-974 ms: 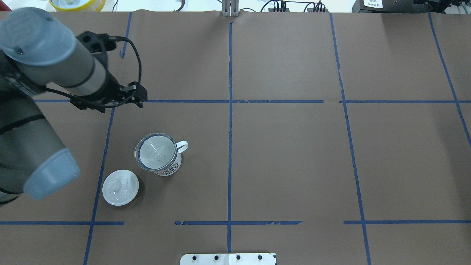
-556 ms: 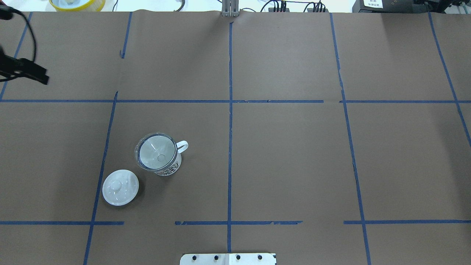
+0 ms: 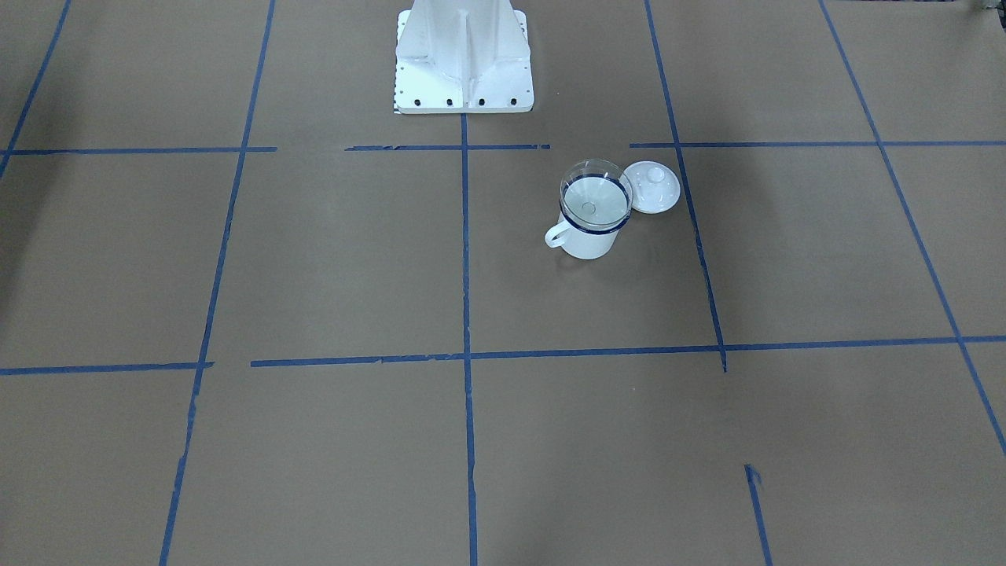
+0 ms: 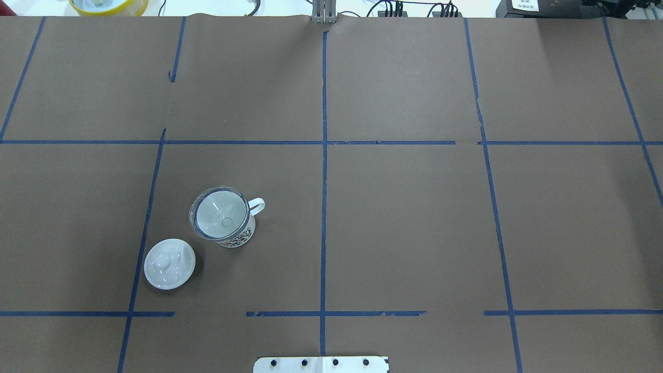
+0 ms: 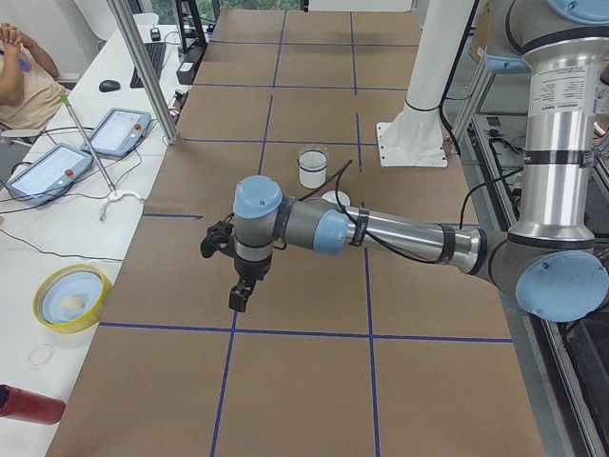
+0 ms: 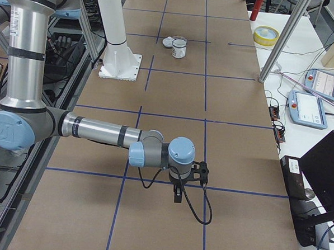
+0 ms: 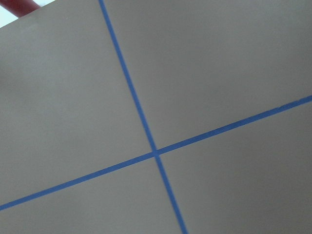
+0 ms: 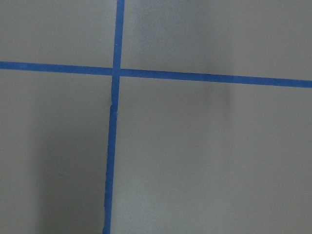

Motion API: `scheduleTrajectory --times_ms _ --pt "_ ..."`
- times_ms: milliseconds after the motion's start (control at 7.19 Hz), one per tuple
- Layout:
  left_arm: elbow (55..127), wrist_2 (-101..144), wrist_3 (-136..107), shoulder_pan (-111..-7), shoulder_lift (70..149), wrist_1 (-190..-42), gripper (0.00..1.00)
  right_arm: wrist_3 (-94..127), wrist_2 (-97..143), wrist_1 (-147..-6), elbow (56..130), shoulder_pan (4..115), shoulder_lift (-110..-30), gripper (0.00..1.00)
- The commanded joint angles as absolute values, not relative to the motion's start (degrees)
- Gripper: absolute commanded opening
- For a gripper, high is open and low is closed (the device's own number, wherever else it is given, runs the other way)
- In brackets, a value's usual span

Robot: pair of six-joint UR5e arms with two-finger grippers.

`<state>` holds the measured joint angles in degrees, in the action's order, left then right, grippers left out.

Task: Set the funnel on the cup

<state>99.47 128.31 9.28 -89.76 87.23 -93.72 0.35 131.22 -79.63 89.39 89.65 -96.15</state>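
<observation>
The clear funnel [image 4: 220, 217] sits in the mouth of the white mug with a dark blue rim [image 4: 237, 237], spout down, left of the table's middle. In the front view the funnel [image 3: 596, 196] rests on the mug [image 3: 589, 240]. Neither gripper shows in the overhead or front view. The left gripper [image 5: 241, 297] hangs over the table's left end, far from the mug [image 5: 312, 169]. The right gripper [image 6: 178, 195] hangs over the right end, far from the mug [image 6: 179, 49]. I cannot tell whether either is open or shut.
A white knobbed lid [image 4: 169, 263] lies on the table beside the mug. The white robot base [image 3: 464, 59] stands at the near edge. A yellow bowl [image 5: 68, 297] and a red bottle [image 5: 29, 405] sit beyond the table's far edge, at the left.
The left arm has pulled away to the left, out of the overhead view. The funnel, mug and lid have not moved.
</observation>
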Motion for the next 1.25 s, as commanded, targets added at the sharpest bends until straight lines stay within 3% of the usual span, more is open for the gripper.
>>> scheduleTrajectory --times_ms 0,1113 --pt "95.89 131.57 9.32 -92.19 85.69 -93.87 1.0 0.35 131.22 -79.63 89.38 89.65 -96.15 1.0" --pt "96.24 136.76 9.49 -92.46 85.7 -93.69 1.0 0.35 131.22 -79.63 89.38 89.65 -96.15 1.0"
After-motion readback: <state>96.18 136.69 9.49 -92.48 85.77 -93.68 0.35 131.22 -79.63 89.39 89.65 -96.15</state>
